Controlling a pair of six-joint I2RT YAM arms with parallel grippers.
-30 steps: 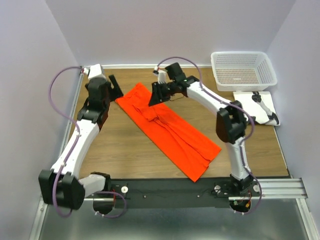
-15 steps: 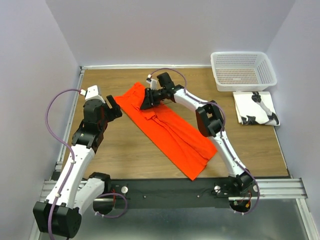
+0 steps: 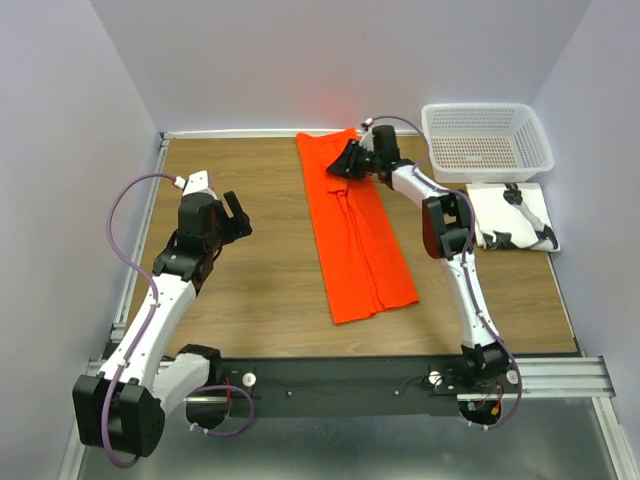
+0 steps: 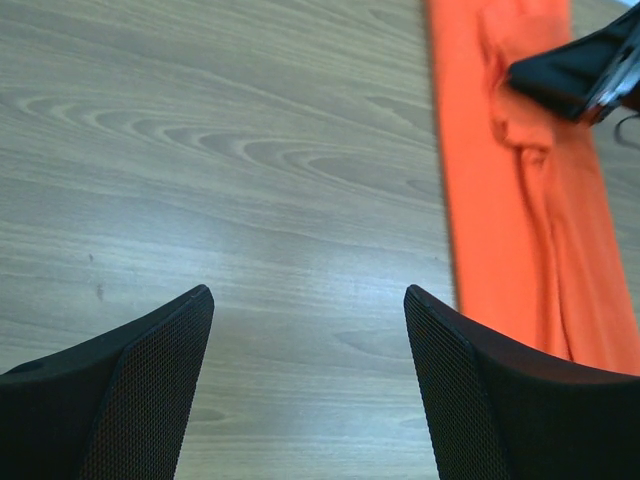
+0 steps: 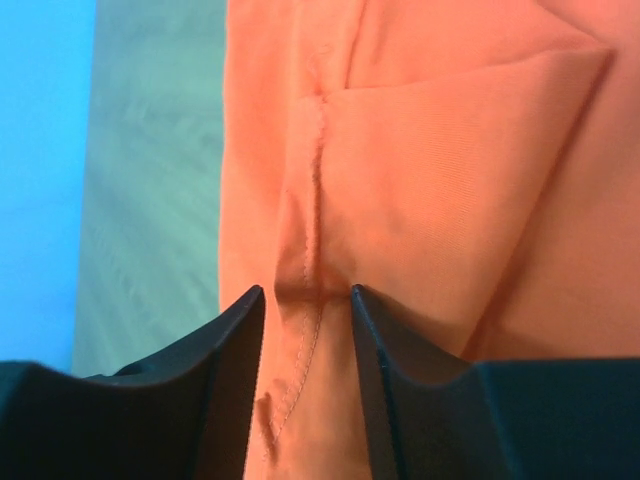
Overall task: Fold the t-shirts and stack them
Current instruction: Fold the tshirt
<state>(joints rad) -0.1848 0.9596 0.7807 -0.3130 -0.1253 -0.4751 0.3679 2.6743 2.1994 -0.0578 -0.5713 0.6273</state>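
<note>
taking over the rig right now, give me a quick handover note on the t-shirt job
Right hand: opening to let go of the t-shirt near its far end.
Left hand: open, holding nothing, over bare table left of the shirt.
T-shirt: lies mid-table as a long narrow strip, running from the far edge toward the arms.
Done: it appears folded in lengthwise.
Left: fold the strip across its length, then stack. A second shirt, white and black, lies folded at the right.
</note>
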